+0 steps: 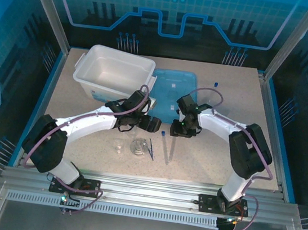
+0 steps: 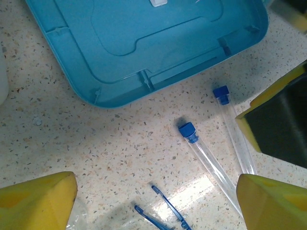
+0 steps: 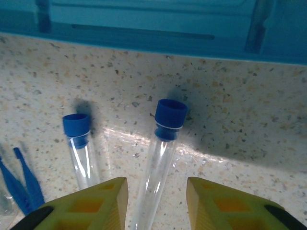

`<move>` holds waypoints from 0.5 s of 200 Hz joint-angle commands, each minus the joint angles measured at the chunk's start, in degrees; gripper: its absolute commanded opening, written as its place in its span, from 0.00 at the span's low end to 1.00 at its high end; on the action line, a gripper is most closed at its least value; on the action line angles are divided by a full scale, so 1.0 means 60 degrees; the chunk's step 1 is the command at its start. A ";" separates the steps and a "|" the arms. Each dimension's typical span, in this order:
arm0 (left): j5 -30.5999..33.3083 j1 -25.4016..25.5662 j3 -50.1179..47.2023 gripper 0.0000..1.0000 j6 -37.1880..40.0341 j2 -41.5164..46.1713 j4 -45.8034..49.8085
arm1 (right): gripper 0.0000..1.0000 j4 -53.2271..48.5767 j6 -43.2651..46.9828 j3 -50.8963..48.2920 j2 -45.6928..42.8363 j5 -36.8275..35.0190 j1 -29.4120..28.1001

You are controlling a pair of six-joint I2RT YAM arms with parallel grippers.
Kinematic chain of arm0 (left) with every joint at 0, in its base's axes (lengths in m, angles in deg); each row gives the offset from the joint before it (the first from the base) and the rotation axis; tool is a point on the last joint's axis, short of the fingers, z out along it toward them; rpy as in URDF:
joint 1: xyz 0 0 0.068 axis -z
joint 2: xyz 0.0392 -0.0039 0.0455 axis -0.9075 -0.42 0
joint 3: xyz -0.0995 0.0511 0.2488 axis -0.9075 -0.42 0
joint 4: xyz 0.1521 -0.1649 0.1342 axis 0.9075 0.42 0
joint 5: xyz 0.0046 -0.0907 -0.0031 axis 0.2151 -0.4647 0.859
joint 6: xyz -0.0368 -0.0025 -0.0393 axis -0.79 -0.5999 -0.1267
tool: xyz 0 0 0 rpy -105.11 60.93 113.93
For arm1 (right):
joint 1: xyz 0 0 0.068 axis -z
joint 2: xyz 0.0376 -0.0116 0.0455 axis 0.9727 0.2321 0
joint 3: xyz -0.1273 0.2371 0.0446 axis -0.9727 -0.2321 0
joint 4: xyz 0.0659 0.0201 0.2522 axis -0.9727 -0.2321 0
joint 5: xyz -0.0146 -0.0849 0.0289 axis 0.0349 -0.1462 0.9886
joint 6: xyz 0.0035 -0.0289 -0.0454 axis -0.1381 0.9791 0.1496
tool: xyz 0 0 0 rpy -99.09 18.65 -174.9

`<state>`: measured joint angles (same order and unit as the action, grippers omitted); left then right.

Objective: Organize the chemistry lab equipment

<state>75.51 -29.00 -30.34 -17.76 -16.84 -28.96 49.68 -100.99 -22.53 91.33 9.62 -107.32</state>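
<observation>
Right claw (image 3: 157, 184): jaws apart, astride one capped tube (image 3: 162, 148) lying on the desk (image 3: 249, 134) (a gap shows on one side).
Left claw (image 2: 156, 184): wide open, empty, near the tweezers (image 2: 170, 207).
Second tube (image 3: 80, 148): just beside the first.
Beaker (image 1: 118, 146), flask (image 1: 138, 146): upright, left of tweezers.
Lid (image 2: 144, 48): flat, beyond the caps.

Blue-capped tubes (image 3: 158, 167) — two lying centre frame, perhaps a third upper right, too small to confirm. Tweezers (image 1: 150, 148): one pair. Glass vessels (image 1: 138, 147): two. White bin (image 1: 125, 55): one. Blue lid (image 1: 172, 80): one.
</observation>
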 commanded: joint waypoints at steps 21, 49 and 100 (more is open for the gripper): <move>0.0135 0.0050 0.0043 0.88 0.0215 -0.0050 -0.0184 | 0.39 0.0076 -0.0154 0.0352 0.0539 -0.0211 -0.0204; 0.0158 0.0050 0.0042 0.88 0.0250 -0.0104 -0.0219 | 0.39 0.0061 -0.0146 0.0504 0.0821 -0.0315 -0.0284; 0.0152 0.0046 0.0086 0.89 0.0285 -0.0213 -0.0233 | 0.38 -0.0673 0.0014 0.1214 0.1545 -0.1388 -0.0649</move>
<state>75.53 -29.00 -30.34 -17.73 -17.01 -30.01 48.94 -100.99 -17.90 97.97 5.65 -109.64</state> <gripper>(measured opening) 0.888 0.385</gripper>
